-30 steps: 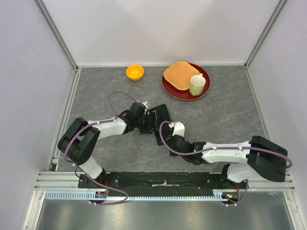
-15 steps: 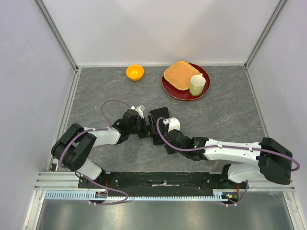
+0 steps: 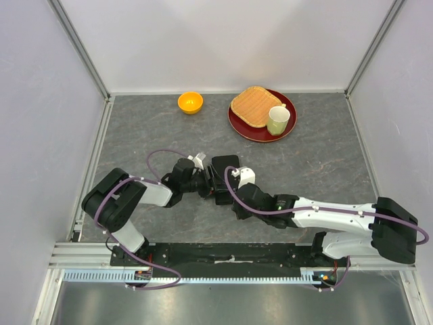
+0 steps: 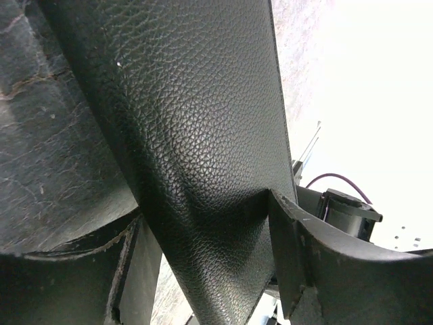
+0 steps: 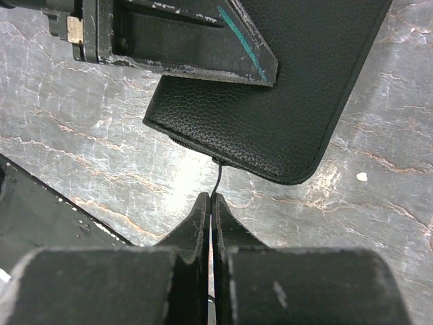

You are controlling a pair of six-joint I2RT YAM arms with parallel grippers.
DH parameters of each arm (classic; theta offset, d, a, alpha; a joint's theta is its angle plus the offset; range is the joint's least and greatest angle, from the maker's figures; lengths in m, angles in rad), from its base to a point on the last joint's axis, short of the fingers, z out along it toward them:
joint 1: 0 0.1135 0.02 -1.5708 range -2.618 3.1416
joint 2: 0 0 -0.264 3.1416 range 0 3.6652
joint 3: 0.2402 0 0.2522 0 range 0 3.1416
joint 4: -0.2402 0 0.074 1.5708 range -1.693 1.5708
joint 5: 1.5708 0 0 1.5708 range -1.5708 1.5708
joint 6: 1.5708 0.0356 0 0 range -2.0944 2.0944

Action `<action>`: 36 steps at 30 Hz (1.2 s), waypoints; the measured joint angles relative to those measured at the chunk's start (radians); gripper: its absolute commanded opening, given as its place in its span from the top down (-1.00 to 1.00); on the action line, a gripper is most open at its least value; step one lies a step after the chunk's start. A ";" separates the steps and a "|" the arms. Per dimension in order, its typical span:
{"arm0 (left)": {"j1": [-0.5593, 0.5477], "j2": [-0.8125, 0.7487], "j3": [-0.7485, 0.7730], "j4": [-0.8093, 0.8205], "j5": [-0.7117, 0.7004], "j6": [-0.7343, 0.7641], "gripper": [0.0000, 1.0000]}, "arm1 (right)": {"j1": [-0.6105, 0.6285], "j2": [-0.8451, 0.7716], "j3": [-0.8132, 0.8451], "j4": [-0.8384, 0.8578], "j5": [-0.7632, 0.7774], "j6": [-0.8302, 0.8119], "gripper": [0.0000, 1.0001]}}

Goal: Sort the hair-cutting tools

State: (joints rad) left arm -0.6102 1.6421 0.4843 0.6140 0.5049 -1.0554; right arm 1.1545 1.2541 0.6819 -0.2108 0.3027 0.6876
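Hair-cutting tools: not visible in any view; whether they sit inside the case cannot be told. Black case (image 3: 223,177), grained leather-like skin, rounded corners, closed, held up mid-desk (image 3: 135,135) between the two arms. Left tool (image 4: 206,237): fingers straddle one side of the case; whether they pinch it cannot be told. Right tool (image 5: 210,198): fingers together, nipping a thin black pull cord (image 5: 218,177) that comes off the case's near edge. Far side of desk: orange bowl (image 3: 190,102); red plate (image 3: 240,128) carrying a tan woven square (image 3: 252,105) and a pale green mug (image 3: 277,120).
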 measured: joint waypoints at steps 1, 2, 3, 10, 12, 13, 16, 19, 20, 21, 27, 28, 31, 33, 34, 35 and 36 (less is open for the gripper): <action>0.000 0.000 0.000 -0.003 -0.002 0.000 -0.29 | 0.000 -0.005 -0.005 -0.001 0.000 0.001 1.00; 0.000 0.000 0.001 -0.007 -0.002 0.000 -0.29 | 0.000 -0.011 -0.010 -0.001 0.000 0.004 1.00; -0.001 0.000 0.001 -0.010 -0.004 0.000 -0.28 | 0.000 -0.016 -0.015 -0.001 0.000 0.006 1.00; -0.004 0.001 0.023 -0.039 -0.002 0.000 0.20 | 0.000 -0.047 -0.058 0.009 -0.008 0.018 1.00; -0.005 0.001 0.038 -0.042 0.001 0.000 0.35 | -0.001 -0.054 -0.084 0.027 -0.019 0.017 1.00; -0.006 0.001 0.045 -0.044 0.002 0.000 0.39 | -0.001 -0.059 -0.100 0.042 -0.030 0.017 1.00; -0.012 0.001 0.059 -0.063 -0.001 0.001 0.64 | 0.000 -0.066 -0.146 0.092 -0.052 0.019 1.00; -0.013 -0.002 0.068 -0.095 -0.006 0.003 0.95 | 0.000 -0.075 -0.178 0.133 -0.054 0.026 1.00; -0.014 -0.006 0.073 -0.109 -0.006 0.005 0.95 | 0.000 -0.079 -0.185 0.141 -0.052 0.029 1.00; -0.014 -0.013 0.079 -0.122 -0.008 0.009 0.95 | 0.000 -0.084 -0.189 0.145 -0.050 0.032 1.00; -0.014 -0.151 0.105 -0.276 -0.058 0.043 0.95 | 0.000 -0.154 -0.193 0.143 -0.013 0.040 1.00; -0.014 -0.183 0.114 -0.306 -0.066 0.053 0.95 | 0.000 -0.168 -0.193 0.142 -0.005 0.039 1.00; -0.014 -0.280 0.149 -0.405 -0.103 0.087 0.95 | 0.001 -0.212 -0.187 0.132 0.034 0.031 1.00; -0.014 -0.349 0.178 -0.473 -0.125 0.112 0.95 | 0.001 -0.237 -0.172 0.125 0.058 0.023 1.00; -0.014 -0.381 0.195 -0.505 -0.138 0.122 0.96 | 0.002 -0.250 -0.160 0.122 0.070 0.017 1.00; -0.014 -0.410 0.211 -0.532 -0.149 0.132 0.95 | 0.002 -0.263 -0.148 0.120 0.080 0.012 1.00; -0.014 -0.438 0.228 -0.559 -0.162 0.140 0.95 | 0.002 -0.278 -0.135 0.119 0.093 0.005 1.00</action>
State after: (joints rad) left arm -0.6239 1.2045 0.7120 0.0551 0.3428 -0.9154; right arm 1.1568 0.9756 0.5468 -0.0921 0.3954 0.6930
